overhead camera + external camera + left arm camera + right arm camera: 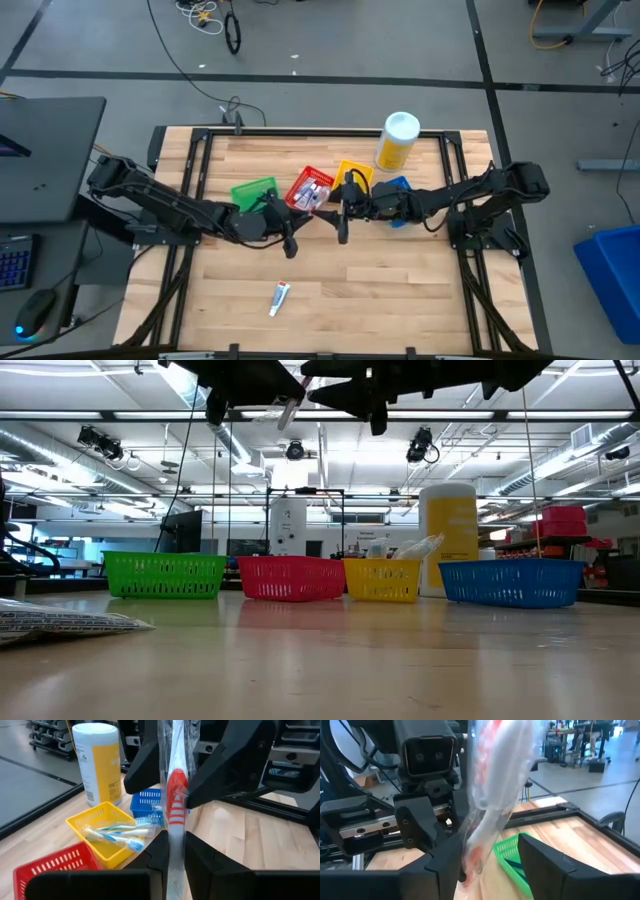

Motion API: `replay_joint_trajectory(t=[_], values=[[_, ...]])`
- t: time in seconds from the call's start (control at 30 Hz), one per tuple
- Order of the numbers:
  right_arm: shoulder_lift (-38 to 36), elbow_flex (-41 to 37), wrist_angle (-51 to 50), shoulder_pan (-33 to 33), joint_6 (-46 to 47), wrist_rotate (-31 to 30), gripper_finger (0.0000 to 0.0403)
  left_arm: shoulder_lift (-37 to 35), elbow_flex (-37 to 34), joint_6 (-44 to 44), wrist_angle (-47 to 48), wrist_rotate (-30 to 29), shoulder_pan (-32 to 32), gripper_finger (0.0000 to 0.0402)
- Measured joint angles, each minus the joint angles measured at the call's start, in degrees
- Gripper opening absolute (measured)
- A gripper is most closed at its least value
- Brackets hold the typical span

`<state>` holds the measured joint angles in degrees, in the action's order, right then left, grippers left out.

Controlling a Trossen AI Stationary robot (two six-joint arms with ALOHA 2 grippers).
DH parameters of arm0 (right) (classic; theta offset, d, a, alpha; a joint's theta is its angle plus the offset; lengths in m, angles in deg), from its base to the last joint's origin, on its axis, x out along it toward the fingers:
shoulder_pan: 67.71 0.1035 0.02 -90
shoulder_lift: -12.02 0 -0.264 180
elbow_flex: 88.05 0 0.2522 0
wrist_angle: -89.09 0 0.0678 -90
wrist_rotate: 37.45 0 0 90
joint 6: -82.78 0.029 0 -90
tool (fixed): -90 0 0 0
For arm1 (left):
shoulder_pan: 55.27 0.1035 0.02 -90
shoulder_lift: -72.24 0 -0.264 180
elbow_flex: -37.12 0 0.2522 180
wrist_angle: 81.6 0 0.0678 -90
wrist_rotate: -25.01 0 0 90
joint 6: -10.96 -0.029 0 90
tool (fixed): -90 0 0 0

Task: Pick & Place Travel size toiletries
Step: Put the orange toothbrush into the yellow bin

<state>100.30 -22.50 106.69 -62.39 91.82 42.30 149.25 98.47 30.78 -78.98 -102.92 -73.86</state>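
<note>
A red-and-white toothbrush (175, 795) in a clear wrapper is held high over the table's middle, also visible in the low view (288, 410). My left gripper (175, 845) is shut on it. My right gripper (490, 857) is open and faces the left one, with one finger on each side of the toothbrush's other end. The yellow bin (107, 837) holds blue-and-white toothbrushes. The red bin (312, 188) holds small tubes. One white toothpaste tube (280, 297) lies flat on the table near its near edge. My left gripper pinches the wrapped toothbrush between its two fingers, on the handle just below the red ribbed part (175, 832). The toothbrush runs on straight past the fingertips toward my right gripper and is lifted clear of the table. My right gripper: the wrapper (472, 855) lies close against the inner side of one finger (447, 857); I cannot tell whether they touch.
Green (255, 192), red, yellow (352, 175) and blue (400, 186) bins stand in a row across the table's middle, below both grippers. A tall yellow bottle (398, 140) stands behind them at the far edge. A wrapped packet (60, 622) lies at the left in the low view.
</note>
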Motion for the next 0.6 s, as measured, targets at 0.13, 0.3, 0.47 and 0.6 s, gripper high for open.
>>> replay_joint_trajectory(t=[0.13,0.3,0.47,0.6], values=[[0.03,0.0,2.07,0.0,-0.89,0.09,0.0175,0.0,0.0,0.41,0.09,0.58,0.66,0.005],[0.03,0.0,3.28,-0.48,-0.7,3.37,0.0122,0.0,0.0,0.49,-0.01,2.58,1.83,0.0048],[0.03,0.0,3.19,-0.92,-0.7,4.32,0.0073,0.0,0.0,0.48,0.0,3.28,2.36,0.0052],[0.03,0.0,3.28,-0.85,-0.48,4.52,0.0041,0.0,0.0,0.3,0.11,3.39,2.36,0.0053]])
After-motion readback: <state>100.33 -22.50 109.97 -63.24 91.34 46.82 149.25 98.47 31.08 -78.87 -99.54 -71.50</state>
